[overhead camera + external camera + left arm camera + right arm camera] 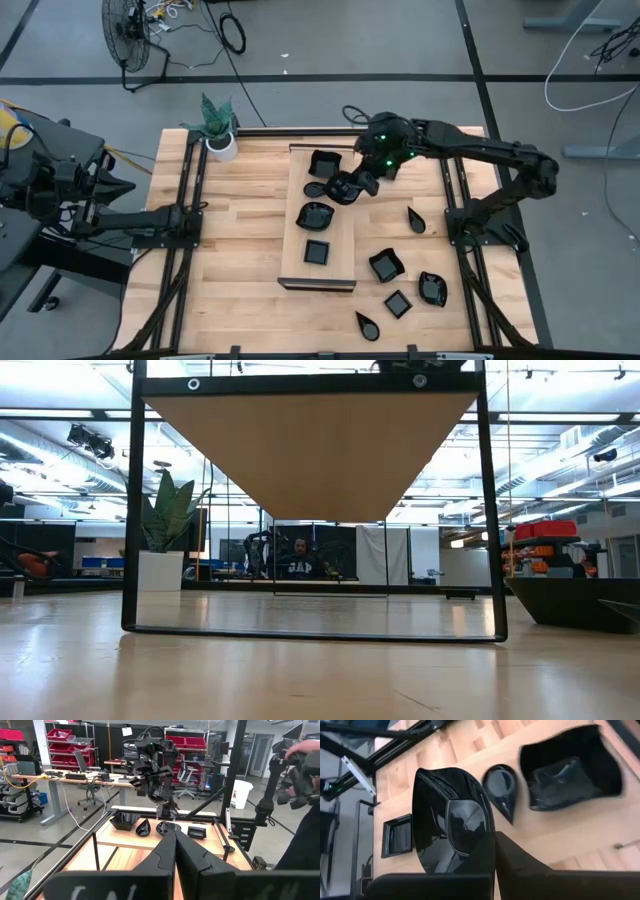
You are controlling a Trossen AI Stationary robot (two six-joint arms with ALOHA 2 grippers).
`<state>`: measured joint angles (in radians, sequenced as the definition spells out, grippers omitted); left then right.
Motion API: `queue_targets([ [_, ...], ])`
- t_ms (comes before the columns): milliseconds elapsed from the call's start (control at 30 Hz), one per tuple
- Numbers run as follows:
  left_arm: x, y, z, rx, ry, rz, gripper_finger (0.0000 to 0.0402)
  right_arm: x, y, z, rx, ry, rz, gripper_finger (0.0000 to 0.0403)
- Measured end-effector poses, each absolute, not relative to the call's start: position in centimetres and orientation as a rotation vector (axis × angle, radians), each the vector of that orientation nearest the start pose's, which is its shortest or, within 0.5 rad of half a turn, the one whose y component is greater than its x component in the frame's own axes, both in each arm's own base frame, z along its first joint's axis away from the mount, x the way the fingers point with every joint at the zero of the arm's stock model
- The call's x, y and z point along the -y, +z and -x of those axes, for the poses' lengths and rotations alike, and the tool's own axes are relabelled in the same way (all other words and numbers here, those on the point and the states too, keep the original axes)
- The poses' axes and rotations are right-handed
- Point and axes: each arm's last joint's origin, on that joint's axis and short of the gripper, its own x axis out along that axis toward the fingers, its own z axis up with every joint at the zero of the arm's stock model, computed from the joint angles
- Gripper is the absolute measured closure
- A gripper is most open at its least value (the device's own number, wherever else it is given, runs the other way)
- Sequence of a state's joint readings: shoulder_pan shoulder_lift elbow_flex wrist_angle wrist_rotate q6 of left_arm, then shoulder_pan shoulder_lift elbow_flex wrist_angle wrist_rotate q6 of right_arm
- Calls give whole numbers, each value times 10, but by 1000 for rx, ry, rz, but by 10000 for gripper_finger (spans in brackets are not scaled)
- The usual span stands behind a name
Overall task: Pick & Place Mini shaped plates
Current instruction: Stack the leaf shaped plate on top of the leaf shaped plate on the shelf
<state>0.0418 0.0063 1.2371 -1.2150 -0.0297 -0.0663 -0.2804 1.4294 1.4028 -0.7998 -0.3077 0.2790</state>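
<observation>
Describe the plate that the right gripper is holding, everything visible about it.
The held plate is a small glossy black dish, ceramic-looking, with a raised rim around a shallower centre; its outline looks leaf-like or rounded-square. The right gripper, shut on its rim, holds it tilted on edge above the pale wooden board, near the board's far end. Below it on the board lie a teardrop plate and a square bowl; it touches neither.

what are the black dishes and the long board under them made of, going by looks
Dishes: glossy black, with sharp highlights and reflections on the one the right fingers hold; likely glazed ceramic or hard plastic, can't tell which. Board: pale matte wood. Table: wood too, with visible plank strips like butcher block.
</observation>
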Motion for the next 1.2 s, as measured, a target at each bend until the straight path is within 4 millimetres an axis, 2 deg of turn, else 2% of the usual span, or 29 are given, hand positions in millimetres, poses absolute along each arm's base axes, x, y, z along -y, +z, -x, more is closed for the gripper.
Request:
queue_targets([
  [367,4,358,122,18,71,67,387,54,332,-325,-821,92,-372,402],
  [500,4,358,122,18,71,67,387,51,328,-335,-789,141,-286,402],
  [633,4,358,122,19,71,67,387,52,323,-345,-764,154,-272,402],
  [1200,4,358,122,18,71,67,387,55,301,-364,-783,162,-310,402],
])
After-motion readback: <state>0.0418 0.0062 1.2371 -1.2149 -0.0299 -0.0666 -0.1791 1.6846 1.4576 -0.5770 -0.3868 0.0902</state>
